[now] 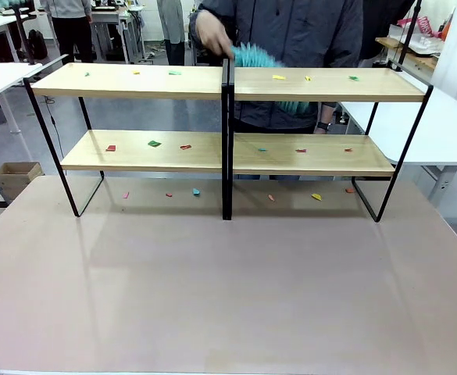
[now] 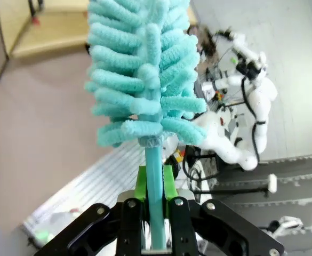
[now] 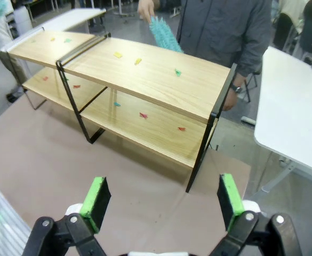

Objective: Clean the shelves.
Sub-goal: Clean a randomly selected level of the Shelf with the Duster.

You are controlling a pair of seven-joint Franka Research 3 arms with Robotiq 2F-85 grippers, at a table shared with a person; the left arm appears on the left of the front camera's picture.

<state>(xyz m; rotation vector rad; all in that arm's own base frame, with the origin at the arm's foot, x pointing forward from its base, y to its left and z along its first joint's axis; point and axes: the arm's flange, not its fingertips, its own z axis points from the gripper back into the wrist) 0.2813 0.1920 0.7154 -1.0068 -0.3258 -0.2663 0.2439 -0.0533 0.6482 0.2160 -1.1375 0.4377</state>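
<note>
Nearest to me, my left gripper (image 2: 156,182) was clamped tight on the thin handle of a teal duster (image 2: 145,80), green pads pressed to either side of the stem; the fluffy head stood up towards 12 o'clock, carried clear of the table (image 1: 228,297), which I judged was so nothing got brushed before I was over a board; my right gripper (image 3: 162,194) was spread wide with nothing between its pads, held back and high, I reckoned, to watch the work rather than join it; beyond the bare near half of the table, the shelves (image 1: 314,160) stood at 12 o'clock across the far edge, upper and lower boards either side of the central black post; small coloured scraps (image 1: 154,144) lay scattered on all four boards, and more scraps on the table (image 1: 196,191) beneath the lower tier; farthest off, at 12 o'clock behind the post, the person's hand (image 1: 210,35) held a second duster (image 1: 255,56) angled down behind the upper right board, past its rear edge; my own tool was well apart from any board
</note>
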